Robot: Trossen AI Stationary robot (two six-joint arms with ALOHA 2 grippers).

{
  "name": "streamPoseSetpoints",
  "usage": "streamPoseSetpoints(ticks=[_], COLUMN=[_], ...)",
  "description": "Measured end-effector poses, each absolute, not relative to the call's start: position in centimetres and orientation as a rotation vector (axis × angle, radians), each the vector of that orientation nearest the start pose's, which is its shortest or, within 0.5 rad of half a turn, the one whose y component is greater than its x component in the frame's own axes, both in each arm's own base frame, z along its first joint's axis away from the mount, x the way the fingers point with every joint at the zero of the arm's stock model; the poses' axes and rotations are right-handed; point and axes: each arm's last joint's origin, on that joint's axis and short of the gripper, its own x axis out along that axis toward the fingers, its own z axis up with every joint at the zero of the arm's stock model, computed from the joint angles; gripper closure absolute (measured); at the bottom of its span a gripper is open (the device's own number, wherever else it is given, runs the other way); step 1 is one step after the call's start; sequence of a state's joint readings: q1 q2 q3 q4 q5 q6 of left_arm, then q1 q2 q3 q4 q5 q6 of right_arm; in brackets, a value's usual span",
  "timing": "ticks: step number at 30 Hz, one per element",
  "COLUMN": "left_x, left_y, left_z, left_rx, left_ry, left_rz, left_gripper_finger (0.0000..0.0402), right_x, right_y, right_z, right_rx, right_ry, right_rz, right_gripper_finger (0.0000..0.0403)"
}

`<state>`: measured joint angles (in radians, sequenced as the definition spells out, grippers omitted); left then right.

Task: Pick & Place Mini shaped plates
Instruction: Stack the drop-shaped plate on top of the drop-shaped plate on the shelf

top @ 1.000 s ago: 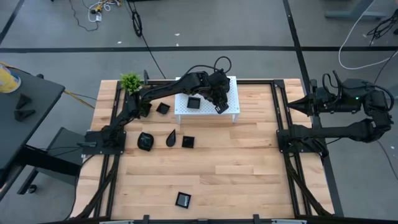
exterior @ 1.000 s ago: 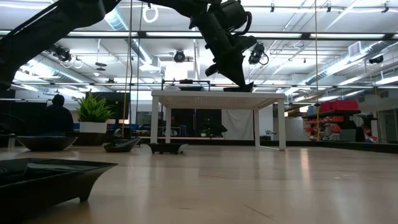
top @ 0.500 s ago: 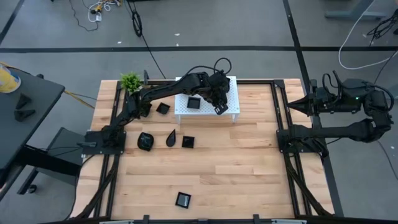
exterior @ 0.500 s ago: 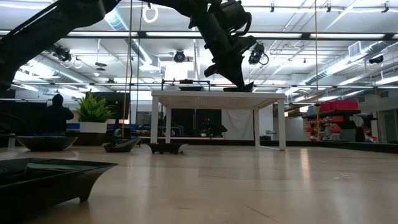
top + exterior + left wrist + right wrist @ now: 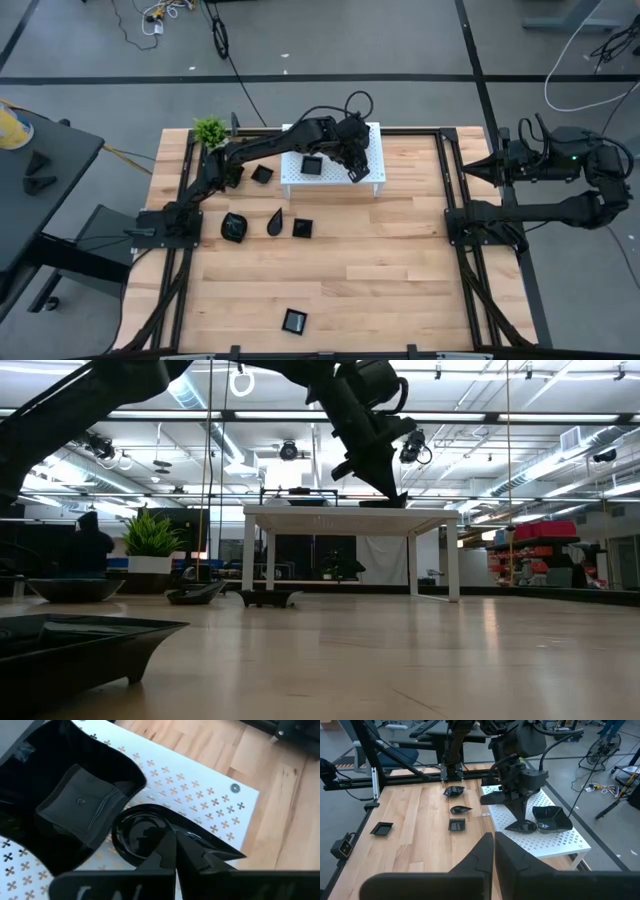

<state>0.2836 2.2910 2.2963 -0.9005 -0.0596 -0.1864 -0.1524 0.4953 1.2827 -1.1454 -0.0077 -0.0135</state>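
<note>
Near to far in the low view: a black dish [image 5: 70,645] fills the lower left corner, nearest the camera; in the high view this matches the square plate [image 5: 294,321] alone at the bottom of the table [image 5: 400,290]. It lies well apart from the rest, so we judge it unhandled so far.

Mid-table, left of centre in the high view: a wavy-edged plate [image 5: 233,227], a teardrop plate [image 5: 276,220] and a small square plate [image 5: 303,228] in a row. Two more plates lie between the row and the potted plant [image 5: 210,131].

Upper centre: the white perforated stand [image 5: 372,150] carries a square plate [image 5: 312,166]. Just beside it, the left gripper [image 5: 355,172] is clenched at the side of a teardrop plate [image 5: 145,832], whose bowl touches the stand's surface. The fingers are at the bowl's edge, where the tail begins; we judge this the placing step, release not yet made.

The right gripper [image 5: 490,168] waits at the right edge, fingers [image 5: 482,850] closed on nothing.
</note>
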Motion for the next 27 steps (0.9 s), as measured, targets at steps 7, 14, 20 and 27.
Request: streamPoseSetpoints(ticks=[7,14,20,27], left_x=[47.8,47.8,48.5,48.3], left_y=[14.4,14.4,14.5,14.7], left_z=[28.8,28.7,27.3,27.0], left_rx=[-0.281,-0.273,-0.283,-0.282], left_ry=[0.862,0.865,0.877,0.903], left_rz=[0.399,0.395,0.403,0.41], left_gripper_finger=[0.0401,0.0401,0.0401,0.0401], right_x=[0.9,0.9,0.9,0.9], right_y=[-0.1,-0.1,-0.1,-0.1], right_z=[41.1,41.1,41.1,41.1], right_rx=[0.016,0.015,0.015,0.016], right_ry=[0.358,0.358,0.358,0.358], right_rz=[-0.141,-0.141,-0.141,-0.141], right_gripper_finger=[0.0383,0.0383,0.0383,0.0383])
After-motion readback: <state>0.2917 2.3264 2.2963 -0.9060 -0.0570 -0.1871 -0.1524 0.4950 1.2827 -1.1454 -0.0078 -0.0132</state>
